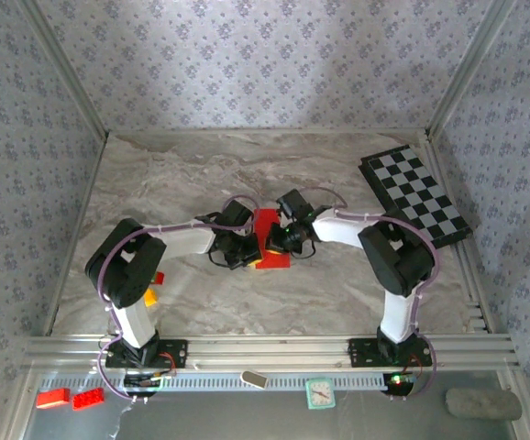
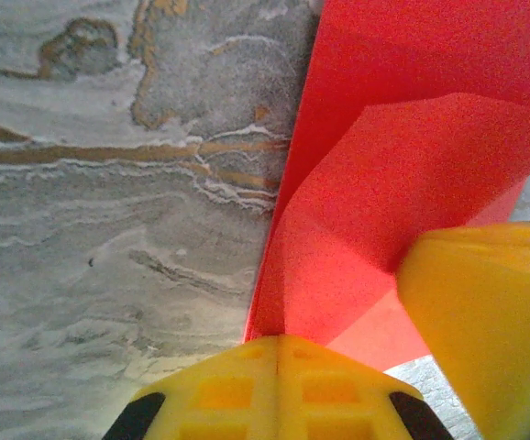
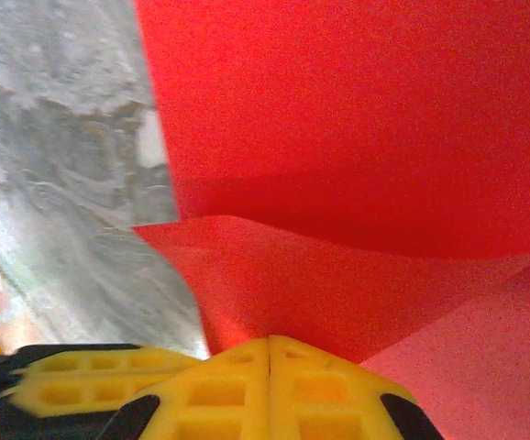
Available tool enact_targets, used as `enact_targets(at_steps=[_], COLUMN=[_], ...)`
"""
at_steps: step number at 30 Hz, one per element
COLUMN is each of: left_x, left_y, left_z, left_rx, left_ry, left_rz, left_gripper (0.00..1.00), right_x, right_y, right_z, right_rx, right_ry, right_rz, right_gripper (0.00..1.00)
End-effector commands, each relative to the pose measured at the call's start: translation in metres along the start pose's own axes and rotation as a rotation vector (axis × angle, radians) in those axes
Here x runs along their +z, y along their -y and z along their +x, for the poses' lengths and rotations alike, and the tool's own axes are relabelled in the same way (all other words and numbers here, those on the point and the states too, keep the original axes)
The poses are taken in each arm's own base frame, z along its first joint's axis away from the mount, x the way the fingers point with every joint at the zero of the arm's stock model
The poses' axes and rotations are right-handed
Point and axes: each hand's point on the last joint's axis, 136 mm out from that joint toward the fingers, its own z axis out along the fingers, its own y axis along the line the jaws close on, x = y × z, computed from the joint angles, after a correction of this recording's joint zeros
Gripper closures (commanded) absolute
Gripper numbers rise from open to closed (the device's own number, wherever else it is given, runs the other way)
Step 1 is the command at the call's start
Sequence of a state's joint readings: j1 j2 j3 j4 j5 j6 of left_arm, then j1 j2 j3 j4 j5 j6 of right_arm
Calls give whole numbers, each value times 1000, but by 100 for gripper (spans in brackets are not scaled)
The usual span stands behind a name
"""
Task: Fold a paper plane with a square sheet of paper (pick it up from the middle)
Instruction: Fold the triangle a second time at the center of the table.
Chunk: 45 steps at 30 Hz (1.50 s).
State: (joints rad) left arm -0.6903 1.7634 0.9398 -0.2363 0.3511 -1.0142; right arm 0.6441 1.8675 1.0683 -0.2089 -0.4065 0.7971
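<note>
Top: one red paper (image 1: 269, 234) lying in middle of marble table (image 1: 201, 174), left claw (image 1: 251, 249) and right claw (image 1: 279, 240) meeting on it. One checkered board (image 1: 416, 194) lying far right. Two red bricks (image 1: 88, 398) sitting front left. Flowery walls (image 1: 265, 64) standing around.
Left wrist: left claw (image 2: 277, 353) squeezing shut on paper (image 2: 412, 165).
Right wrist: right claw (image 3: 270, 346) squeezing shut on paper (image 3: 357, 110).

Left tool (image 1: 256, 256) and right tool (image 1: 272, 245) flank red paper (image 1: 267, 223).

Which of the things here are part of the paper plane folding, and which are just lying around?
In the job: red sheet of paper, partly folded; left gripper and right gripper, both shut on it.
Lying about: checkered board; red bricks; small clock; grey lump.
</note>
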Motion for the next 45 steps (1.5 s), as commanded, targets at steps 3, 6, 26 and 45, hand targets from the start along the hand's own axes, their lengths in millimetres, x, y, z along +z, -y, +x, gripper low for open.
enact_targets(at_steps=[3,6,26,45], left_x=[6,6,8,6], left_y=[-34,-37,-51,-32], left_z=[11,14,20,13], left_rx=[-49,-62,-90,-54], left_ry=[-26,-31,-51,-44], left_rz=[-133,-143,-186,-138], left_gripper=[100,100,100,100], right_x=[8,8,-20,-64], right_y=[18,28,61,27], right_z=[5,4,-40,-57], right_rx=[35,45,107,35], right_ry=[-16,-11,121,192], right_rz=[51,72,36,-91], right_gripper=[99,100,99,99])
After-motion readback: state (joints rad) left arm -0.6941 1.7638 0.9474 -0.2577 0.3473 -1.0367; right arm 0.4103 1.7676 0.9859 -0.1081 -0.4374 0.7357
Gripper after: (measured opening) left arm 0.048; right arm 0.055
